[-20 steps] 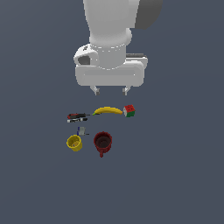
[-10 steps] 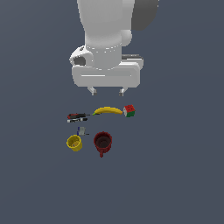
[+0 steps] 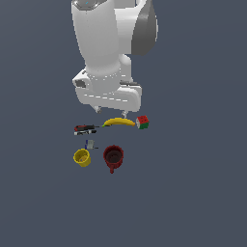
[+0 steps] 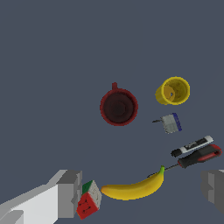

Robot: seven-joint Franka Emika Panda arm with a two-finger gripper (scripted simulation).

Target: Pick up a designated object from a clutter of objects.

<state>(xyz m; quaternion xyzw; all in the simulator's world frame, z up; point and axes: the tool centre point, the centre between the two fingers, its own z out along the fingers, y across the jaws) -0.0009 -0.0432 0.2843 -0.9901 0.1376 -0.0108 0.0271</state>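
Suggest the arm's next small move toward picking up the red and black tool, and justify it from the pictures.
Probably shift sideways toward the exterior view's left before descending. The open hand hangs above the banana, while the red and black tool lies further to that side, past the banana's tip. The hand should be centred over the tool first.
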